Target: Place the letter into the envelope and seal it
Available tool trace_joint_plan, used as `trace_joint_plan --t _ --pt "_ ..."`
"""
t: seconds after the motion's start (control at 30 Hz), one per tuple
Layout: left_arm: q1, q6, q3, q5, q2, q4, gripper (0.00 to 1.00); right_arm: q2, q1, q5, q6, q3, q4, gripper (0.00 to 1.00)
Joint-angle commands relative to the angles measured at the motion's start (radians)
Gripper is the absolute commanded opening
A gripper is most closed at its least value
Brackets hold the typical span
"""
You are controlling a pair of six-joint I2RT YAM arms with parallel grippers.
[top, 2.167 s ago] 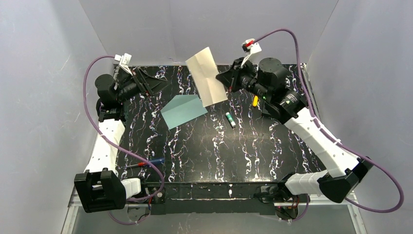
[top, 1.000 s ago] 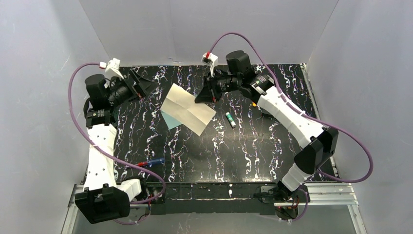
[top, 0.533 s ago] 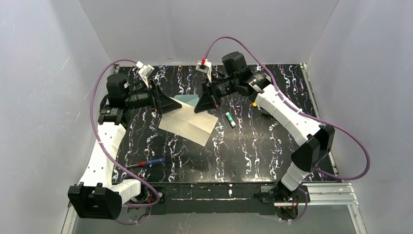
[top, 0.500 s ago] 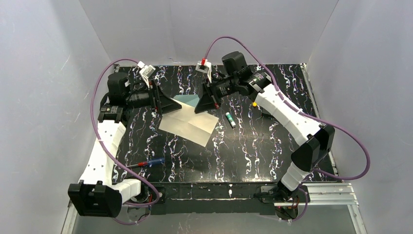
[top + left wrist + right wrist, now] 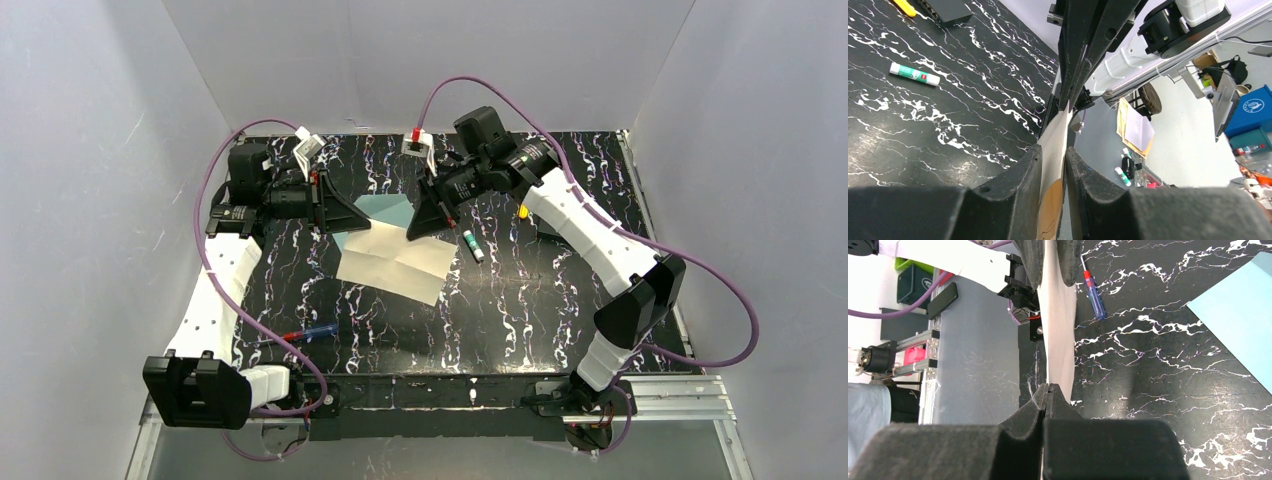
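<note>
The tan letter lies nearly flat over the black table, its far edge lifted between both grippers. My right gripper is shut on the middle of the letter's far edge; the right wrist view shows its tips pinched on the sheet. My left gripper straddles the far left corner. In the left wrist view the sheet lies against one finger with a thin gap to the other. The teal envelope lies flat just behind the letter, partly hidden by the grippers, and shows again as the envelope.
A green-and-white glue stick lies right of the letter. A yellow item and a black block sit farther right. A red-and-blue screwdriver lies near the front left. Grey walls enclose the table.
My left gripper has swung in from the far left and narrowed around the letter's corner. The letter has come down nearly flat and shifted left and nearer, covering more of the envelope.
</note>
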Motion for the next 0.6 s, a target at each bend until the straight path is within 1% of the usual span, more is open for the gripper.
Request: trace_joint_plan --t 0.0,0.07,0.2,0.27,0.33,0.4,0.43,0.47,0.53,0.57 --pt "0.003 -0.015 0.016 0.07 -0.021 0.014 0.26 0.007 0.001 -0.025 -0.002 0.056 -0.001 0.01" --pt "0.003 -0.015 0.009 0.068 -0.024 0.014 0.26 0.007 0.001 -0.035 0.005 0.056 0.014 0.01" --pt "0.002 -0.012 0.002 0.075 -0.03 0.014 0.21 0.005 0.001 -0.065 0.028 0.051 0.05 0.01" --pt "0.001 -0.01 -0.001 0.074 -0.036 0.014 0.27 0.003 0.001 -0.067 0.047 0.042 0.077 0.01" --pt "0.002 -0.007 -0.008 0.072 -0.04 0.014 0.35 0.005 0.001 -0.07 0.061 0.039 0.092 0.01" --pt "0.002 -0.004 -0.012 0.067 -0.041 0.014 0.37 0.009 0.001 -0.076 0.067 0.04 0.096 0.01" --pt "0.002 -0.003 -0.013 0.065 -0.04 0.014 0.35 0.011 0.001 -0.077 0.068 0.039 0.095 0.01" --pt "0.0 -0.001 -0.013 0.06 -0.04 0.016 0.3 0.012 0.001 -0.075 0.068 0.04 0.093 0.01" --pt "0.0 0.0 -0.005 0.047 -0.037 0.017 0.0 0.014 0.0 -0.071 0.058 0.051 0.075 0.01" --pt "0.0 0.001 0.002 0.04 -0.035 0.013 0.0 0.014 -0.001 -0.067 0.046 0.06 0.059 0.01"
